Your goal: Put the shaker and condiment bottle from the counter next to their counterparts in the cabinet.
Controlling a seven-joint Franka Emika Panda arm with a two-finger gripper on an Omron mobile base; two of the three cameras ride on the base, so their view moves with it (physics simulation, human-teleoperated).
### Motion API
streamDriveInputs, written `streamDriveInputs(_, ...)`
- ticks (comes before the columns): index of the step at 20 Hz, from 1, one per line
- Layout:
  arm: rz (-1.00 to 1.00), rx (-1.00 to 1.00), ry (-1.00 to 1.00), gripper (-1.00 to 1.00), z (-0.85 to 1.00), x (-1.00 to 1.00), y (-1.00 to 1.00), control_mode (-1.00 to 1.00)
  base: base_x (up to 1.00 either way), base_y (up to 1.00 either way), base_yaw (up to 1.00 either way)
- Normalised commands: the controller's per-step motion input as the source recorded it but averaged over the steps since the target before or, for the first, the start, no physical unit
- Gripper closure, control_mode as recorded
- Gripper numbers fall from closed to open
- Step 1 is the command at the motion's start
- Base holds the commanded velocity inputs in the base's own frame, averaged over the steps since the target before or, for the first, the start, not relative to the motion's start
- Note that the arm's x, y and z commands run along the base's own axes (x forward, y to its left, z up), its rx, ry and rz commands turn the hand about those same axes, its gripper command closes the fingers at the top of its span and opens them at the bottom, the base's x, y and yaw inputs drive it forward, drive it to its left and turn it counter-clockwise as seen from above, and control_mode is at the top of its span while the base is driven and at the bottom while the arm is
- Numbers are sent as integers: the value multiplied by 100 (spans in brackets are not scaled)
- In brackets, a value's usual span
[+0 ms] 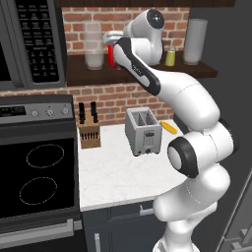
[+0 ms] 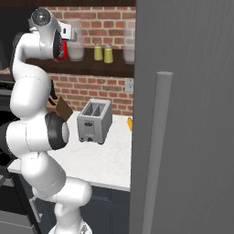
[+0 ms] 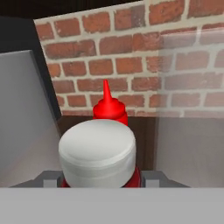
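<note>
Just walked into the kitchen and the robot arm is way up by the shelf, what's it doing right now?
The arm has its claw raised to the cabinet shelf, closed on the condiment bottle, whose pale cap fills the hand view. Just behind it on the shelf stands the tall red squeeze bottle, so the bottle is being brought in beside it but not yet released. Two small yellow shakers stand side by side farther along the shelf. On the counter below are a toaster and a knife block.

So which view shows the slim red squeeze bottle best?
The hand view: the squeeze bottle's pointed nozzle and shoulders stand against the brick, just behind the pale cap of the held bottle. In both base views the arm covers that spot, leaving red slivers I cannot assign.
</note>
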Motion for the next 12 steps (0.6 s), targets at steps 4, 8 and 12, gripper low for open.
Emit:
streamDriveInputs(4,0,0,0,100,0,28,-5,-100,0,0,0)
streamDriveInputs(8,0,0,0,100,0,25,-3,-100,0,0,0)
streamDriveInputs(12,0,0,0,100,0,21,-1,-100,0,0,0)
